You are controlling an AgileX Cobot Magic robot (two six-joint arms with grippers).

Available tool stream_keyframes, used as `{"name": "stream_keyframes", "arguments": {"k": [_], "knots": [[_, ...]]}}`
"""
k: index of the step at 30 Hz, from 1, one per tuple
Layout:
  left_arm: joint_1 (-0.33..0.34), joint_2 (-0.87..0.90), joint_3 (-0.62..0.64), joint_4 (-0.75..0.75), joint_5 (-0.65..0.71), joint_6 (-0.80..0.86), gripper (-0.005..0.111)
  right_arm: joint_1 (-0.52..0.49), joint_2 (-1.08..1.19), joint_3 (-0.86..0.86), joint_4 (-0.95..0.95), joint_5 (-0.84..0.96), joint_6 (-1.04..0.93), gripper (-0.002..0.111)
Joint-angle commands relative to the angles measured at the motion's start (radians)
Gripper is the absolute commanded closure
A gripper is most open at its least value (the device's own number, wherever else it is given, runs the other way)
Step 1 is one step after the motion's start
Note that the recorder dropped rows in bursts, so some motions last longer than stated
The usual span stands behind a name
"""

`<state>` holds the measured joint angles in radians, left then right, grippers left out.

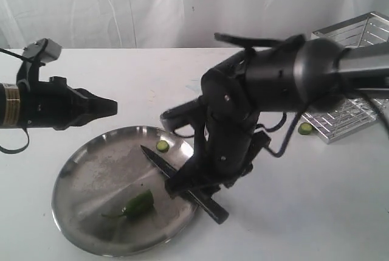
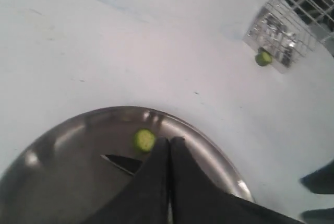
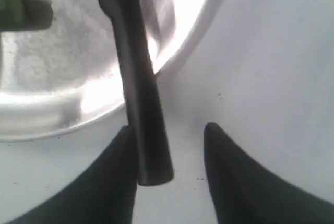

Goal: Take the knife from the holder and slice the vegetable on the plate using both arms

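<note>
Right wrist view: knife (image 3: 136, 85) handle between spread gripper (image 3: 169, 135) fingers, touching one.

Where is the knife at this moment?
In the exterior view the knife lies across the plate's right rim, blade over the plate, handle on the table below the right gripper.

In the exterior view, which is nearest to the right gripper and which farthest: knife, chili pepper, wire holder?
1. Knife: between the fingers of the right gripper, across the plate's rim.
2. Chili pepper: left, on the plate.
3. Wire holder: far right, behind.
</note>
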<state>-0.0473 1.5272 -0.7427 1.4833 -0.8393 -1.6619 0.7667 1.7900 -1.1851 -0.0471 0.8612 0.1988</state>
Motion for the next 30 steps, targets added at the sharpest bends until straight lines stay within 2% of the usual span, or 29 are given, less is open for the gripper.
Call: {"name": "stream_keyframes", "arguments": {"k": [1,3,5,7,9,12,14,20,23,27,30], "knots": [[0.001,-0.167,0.058,-0.003,0.404,-0.21,0.107,-0.01,-0.195,-0.001,-0.15,-0.033,0.031,0.091],[0.001,-0.245,0.095,-0.003,0.612,-0.367,0.107,-0.027,-0.282,-0.001,-0.31,-0.073,0.117,0.107],[0.001,-0.324,0.131,-0.001,0.767,-0.428,0.107,-0.068,-0.354,-0.001,-0.447,-0.084,0.248,0.108],[0.001,-0.389,0.153,0.044,0.852,-0.385,0.107,-0.139,-0.433,-0.001,-0.528,-0.052,0.355,0.108],[0.001,-0.44,0.175,0.117,0.878,-0.272,0.107,-0.208,-0.511,0.003,-0.533,-0.016,0.359,0.108],[0.001,-0.52,0.228,0.132,0.875,-0.098,0.107,-0.292,-0.678,0.057,-0.548,-0.035,0.355,0.108],[0.001,-0.579,0.28,0.122,0.898,-0.102,0.107,-0.327,-0.792,0.128,-0.608,-0.109,0.355,0.108],[0.001,-0.737,0.384,-0.049,1.173,-0.117,0.107,-0.372,-1.129,0.439,-0.749,-0.202,0.361,0.108],[0.001,-0.801,0.397,-0.104,1.181,-0.11,0.107,-0.372,-1.302,0.602,-0.714,-0.271,0.421,0.108],[0.001,-0.852,0.399,-0.115,1.135,-0.11,0.107,-0.372,-1.534,0.785,-0.713,-0.48,0.665,0.108],[0.001,-0.856,0.399,-0.115,1.123,-0.11,0.107,-0.372,-1.679,0.826,-0.718,-0.637,0.668,0.108]]}}
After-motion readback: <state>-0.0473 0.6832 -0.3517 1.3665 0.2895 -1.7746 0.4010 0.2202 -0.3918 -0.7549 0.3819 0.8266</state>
